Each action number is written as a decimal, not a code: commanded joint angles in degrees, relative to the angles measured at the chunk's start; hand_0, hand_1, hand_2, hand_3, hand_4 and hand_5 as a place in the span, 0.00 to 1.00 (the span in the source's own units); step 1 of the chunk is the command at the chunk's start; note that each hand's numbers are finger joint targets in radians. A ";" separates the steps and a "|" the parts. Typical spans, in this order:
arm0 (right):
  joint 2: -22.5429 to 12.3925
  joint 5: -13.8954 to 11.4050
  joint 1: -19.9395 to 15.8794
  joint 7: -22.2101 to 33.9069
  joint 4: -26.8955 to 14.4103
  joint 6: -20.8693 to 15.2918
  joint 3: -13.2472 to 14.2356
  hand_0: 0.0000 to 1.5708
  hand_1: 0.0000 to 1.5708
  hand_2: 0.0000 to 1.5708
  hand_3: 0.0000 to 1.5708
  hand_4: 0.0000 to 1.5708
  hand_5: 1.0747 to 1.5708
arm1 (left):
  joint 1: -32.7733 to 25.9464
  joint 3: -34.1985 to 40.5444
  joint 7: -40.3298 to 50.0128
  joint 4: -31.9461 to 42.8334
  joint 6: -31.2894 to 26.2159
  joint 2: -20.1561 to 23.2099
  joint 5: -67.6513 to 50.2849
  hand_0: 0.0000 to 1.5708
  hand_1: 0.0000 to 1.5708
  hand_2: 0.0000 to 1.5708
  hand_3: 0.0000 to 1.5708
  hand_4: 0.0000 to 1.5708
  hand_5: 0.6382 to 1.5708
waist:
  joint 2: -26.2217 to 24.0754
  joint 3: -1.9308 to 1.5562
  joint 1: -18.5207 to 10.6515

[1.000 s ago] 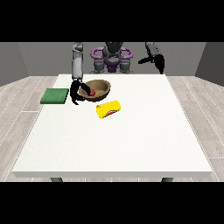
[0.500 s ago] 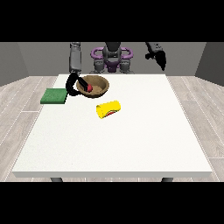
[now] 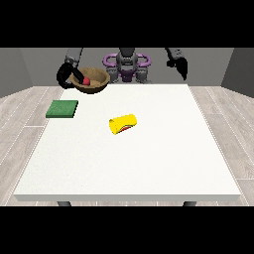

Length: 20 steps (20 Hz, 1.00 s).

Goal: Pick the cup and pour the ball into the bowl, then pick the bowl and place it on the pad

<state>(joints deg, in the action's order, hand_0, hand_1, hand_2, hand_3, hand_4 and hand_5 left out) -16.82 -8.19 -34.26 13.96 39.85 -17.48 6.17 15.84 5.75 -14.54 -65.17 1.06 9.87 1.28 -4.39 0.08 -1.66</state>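
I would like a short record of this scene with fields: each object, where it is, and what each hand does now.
bowl: brown, lifted above the table's far left corner, held by the hand at the view's left
ball: red, inside the bowl
cup: yellow, lying on its side near the table's middle
pad: green, flat on the table, left side, nothing on it
hand at the view's right: raised, holds nothing

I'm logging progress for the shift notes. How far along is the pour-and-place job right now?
Pouring looks done: the yellow cup lies on its side on the table, and the red ball sits in the bowl. In hand: the robot hand at the view's left holds the bowl raised off the table. Left: setting the bowl on the green pad, which is bare.
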 commanded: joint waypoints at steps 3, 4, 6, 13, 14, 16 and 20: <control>-5.00 2.29 -0.82 3.53 4.95 5.63 2.31 1.00 1.00 1.00 0.46 0.49 1.00 | -0.59 1.83 -4.84 2.18 0.59 -0.15 -0.27 0.00 0.00 0.00 0.00 0.66 0.85 | 2.98 -0.06 2.16; -3.85 1.82 2.53 0.39 5.84 4.42 2.34 1.00 1.00 1.00 0.46 0.49 1.00 | 0.60 2.78 -3.57 1.56 -0.95 1.70 -1.00 0.00 0.00 0.00 0.00 0.67 0.85 | 3.96 -0.07 1.56; -8.71 2.99 0.92 -0.71 4.67 8.93 3.95 1.00 1.00 1.00 0.43 0.50 1.00 | 2.30 4.46 -5.35 1.64 -1.86 3.64 -1.86 0.00 0.00 0.00 0.00 0.74 0.88 | 6.32 -0.07 1.63; -14.72 6.96 7.00 -14.62 -0.69 9.71 11.89 1.00 1.00 1.00 0.00 0.55 1.00 | 3.34 15.45 -3.73 -1.57 -14.56 16.58 -13.68 0.00 0.00 0.00 0.00 0.83 1.00 | 12.13 -0.13 -4.56; -13.67 6.78 6.13 -14.65 0.58 8.88 11.42 1.00 1.00 1.00 0.00 0.55 1.00 | 3.71 18.17 -6.23 1.26 -15.90 19.56 -14.47 0.00 0.00 0.00 0.00 0.82 1.00 | 13.90 -0.08 -3.97; -14.20 5.62 6.28 -13.69 1.35 7.63 10.79 1.00 1.00 1.00 0.00 0.52 1.00 | 3.85 21.15 -5.18 4.30 -19.63 23.73 -17.00 0.00 0.00 0.00 0.00 0.81 1.00 | 12.73 -0.04 -3.73; -15.14 7.55 3.26 -15.50 0.67 7.06 13.48 1.00 1.00 1.00 0.00 0.51 0.99 | 4.12 23.71 -10.31 8.83 -22.74 25.39 -18.66 0.00 0.00 0.00 0.00 0.78 1.00 | 17.52 -0.06 -4.22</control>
<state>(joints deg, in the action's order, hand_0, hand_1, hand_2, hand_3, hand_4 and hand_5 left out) -30.78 -1.55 -29.46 -0.28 40.79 -9.46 17.81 20.19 26.03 -20.63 -60.11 -18.03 32.35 -15.10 9.85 -0.01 -5.17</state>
